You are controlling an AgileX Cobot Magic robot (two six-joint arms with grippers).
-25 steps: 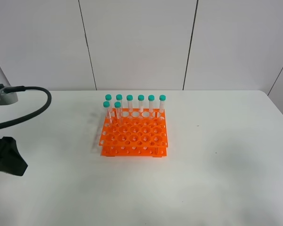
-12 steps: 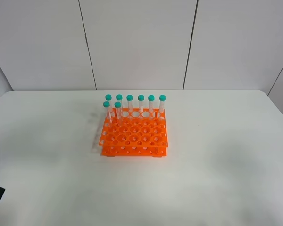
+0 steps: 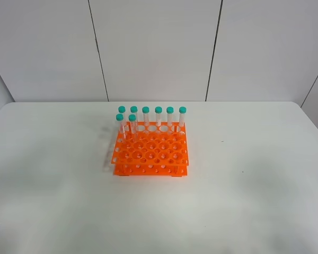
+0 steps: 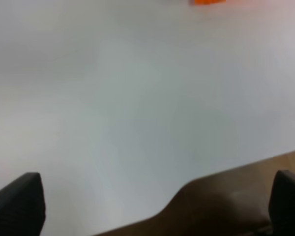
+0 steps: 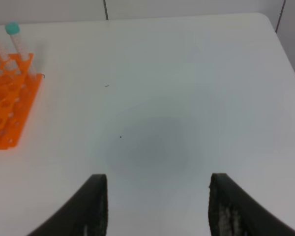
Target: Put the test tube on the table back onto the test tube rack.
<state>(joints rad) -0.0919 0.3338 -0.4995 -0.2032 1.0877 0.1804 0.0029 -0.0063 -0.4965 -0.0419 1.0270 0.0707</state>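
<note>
Standing teal-capped clear tubes (image 3: 146,117) in orange gridded rack (image 3: 151,154)

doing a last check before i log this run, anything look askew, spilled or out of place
Nothing stands out. Eight capped tubes stand upright in the test tube rack, six in the back row and two just in front. The rack sits flat on the table, no tube lying loose, nothing spilled.

Bright orange plastic rack (image 4: 207,2) blurred and cropped, black left fingers (image 4: 17,204) cropped, right fingers (image 5: 96,206) likewise
</note>
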